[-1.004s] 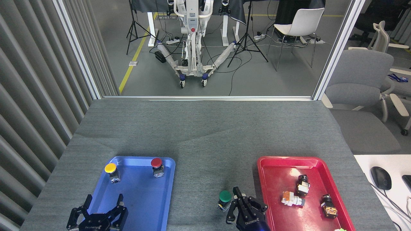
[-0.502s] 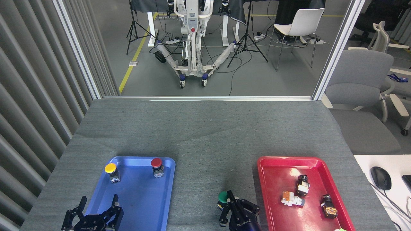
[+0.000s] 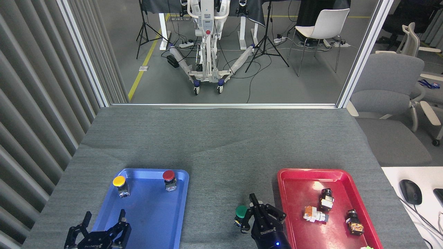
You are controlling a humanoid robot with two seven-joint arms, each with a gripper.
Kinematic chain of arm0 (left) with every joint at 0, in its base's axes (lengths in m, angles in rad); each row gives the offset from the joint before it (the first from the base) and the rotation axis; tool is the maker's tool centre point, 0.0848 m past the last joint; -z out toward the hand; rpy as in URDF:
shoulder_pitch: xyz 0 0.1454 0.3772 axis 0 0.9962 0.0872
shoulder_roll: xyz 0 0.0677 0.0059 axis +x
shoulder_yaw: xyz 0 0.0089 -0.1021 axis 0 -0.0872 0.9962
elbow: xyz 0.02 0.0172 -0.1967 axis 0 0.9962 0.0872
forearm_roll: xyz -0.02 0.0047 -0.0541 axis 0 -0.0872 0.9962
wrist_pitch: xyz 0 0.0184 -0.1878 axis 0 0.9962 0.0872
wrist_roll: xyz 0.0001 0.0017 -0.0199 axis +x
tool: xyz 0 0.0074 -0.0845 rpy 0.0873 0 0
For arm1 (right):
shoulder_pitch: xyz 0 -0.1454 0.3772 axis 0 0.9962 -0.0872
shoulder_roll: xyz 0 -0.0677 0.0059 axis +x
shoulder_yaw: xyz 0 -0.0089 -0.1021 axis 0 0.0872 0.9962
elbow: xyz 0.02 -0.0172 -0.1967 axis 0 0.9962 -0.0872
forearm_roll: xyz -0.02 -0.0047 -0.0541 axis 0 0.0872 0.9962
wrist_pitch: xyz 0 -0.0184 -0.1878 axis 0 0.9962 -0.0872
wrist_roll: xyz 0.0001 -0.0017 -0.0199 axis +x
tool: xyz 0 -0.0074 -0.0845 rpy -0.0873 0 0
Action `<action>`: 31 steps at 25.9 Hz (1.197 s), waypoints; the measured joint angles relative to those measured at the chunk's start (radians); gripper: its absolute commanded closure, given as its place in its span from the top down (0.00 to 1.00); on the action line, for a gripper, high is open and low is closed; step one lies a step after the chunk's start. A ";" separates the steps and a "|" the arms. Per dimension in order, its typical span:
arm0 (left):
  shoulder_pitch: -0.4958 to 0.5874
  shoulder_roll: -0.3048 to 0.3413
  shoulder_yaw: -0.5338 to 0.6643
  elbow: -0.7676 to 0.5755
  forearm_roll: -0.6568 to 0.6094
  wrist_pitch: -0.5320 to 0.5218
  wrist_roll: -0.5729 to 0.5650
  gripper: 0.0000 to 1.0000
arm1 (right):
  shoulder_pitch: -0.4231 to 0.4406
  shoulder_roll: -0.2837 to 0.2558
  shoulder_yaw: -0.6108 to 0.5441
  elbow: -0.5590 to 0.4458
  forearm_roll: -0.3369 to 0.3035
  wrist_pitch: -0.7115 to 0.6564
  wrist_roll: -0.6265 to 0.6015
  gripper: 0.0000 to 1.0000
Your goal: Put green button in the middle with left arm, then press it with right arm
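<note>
The green button [image 3: 241,211] stands upright on the bare grey cloth of the middle [image 3: 221,193], between the two trays. My right gripper [image 3: 253,202] comes in from the bottom edge and sits close against the button's right side. Its fingers look drawn together into one tip, which points up just right of the green cap and holds nothing. The gripper's knuckles hide the right side of the button's base. My left gripper [image 3: 102,221] is at the bottom left, over the left edge of the blue tray [image 3: 180,207], with its fingers spread open and empty.
A yellow-capped button [image 3: 119,181] and a red-capped button [image 3: 169,175] stand at the far end of the blue tray. The red tray [image 3: 287,193] on the right holds several small loose parts. A mouse [image 3: 410,191] lies on the white desk to the right.
My right gripper swung left until its tip was over the green cap, then drew back to the right of it. My left gripper shifted slightly to the left.
</note>
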 measured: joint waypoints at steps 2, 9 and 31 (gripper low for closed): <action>0.000 0.000 0.001 0.001 0.001 0.000 0.000 0.99 | 0.000 -0.001 -0.017 -0.012 0.000 0.009 -0.003 0.99; 0.000 0.000 0.004 0.003 0.004 0.000 0.000 0.99 | 0.024 -0.014 -0.158 -0.042 -0.001 -0.033 -0.008 0.99; 0.000 0.000 0.008 0.010 0.006 -0.001 0.001 0.99 | 0.063 -0.041 -0.304 -0.099 0.000 -0.058 -0.045 0.99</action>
